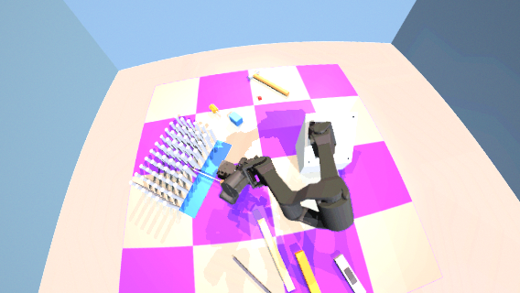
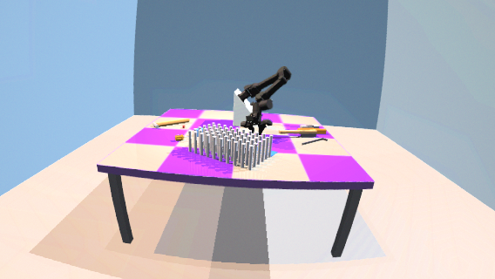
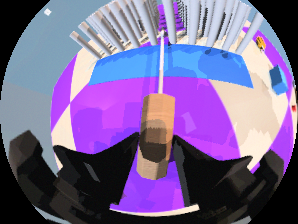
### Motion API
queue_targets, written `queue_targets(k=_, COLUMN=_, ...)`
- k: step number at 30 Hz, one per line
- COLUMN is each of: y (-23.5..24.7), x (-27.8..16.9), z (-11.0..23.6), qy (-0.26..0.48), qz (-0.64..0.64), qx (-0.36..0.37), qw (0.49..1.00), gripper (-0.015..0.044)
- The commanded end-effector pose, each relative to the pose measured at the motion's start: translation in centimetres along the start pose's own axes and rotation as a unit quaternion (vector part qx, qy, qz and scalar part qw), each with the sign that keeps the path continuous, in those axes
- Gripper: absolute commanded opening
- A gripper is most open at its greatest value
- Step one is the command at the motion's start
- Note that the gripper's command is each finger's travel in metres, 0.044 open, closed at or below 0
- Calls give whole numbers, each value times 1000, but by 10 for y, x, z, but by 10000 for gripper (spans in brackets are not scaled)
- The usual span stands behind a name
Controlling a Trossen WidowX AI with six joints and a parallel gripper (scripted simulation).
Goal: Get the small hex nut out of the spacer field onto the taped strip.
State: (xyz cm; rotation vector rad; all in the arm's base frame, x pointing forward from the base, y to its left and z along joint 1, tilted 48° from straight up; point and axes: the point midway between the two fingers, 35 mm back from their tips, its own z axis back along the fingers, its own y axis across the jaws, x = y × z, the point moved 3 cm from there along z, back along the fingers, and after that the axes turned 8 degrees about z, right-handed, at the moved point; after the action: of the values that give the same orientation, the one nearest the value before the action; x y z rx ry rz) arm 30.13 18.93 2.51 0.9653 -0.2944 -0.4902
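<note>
Nut not visible, hidden among spacers (image 1: 176, 157) if anywhere. Gripper (image 3: 156, 156) clamped on wooden-handled hook tool (image 3: 157, 129), thin shaft crossing blue strip (image 1: 206, 176) into field. Magenta-cream checkered table (image 2: 322, 172), blue walls.

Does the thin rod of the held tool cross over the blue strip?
Yes, in the wrist view the thin rod runs across the blue strip toward the spacers.
</note>
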Motion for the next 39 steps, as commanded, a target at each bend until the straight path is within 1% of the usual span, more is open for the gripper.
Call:
queue_targets(k=1, y=1, x=-4, z=2, qy=0, qz=-1, qx=1, qw=1000, gripper=0)
queue_targets(k=39, y=4, x=-28, z=13, qy=1, qz=-2, qx=0, qw=1000, gripper=0)
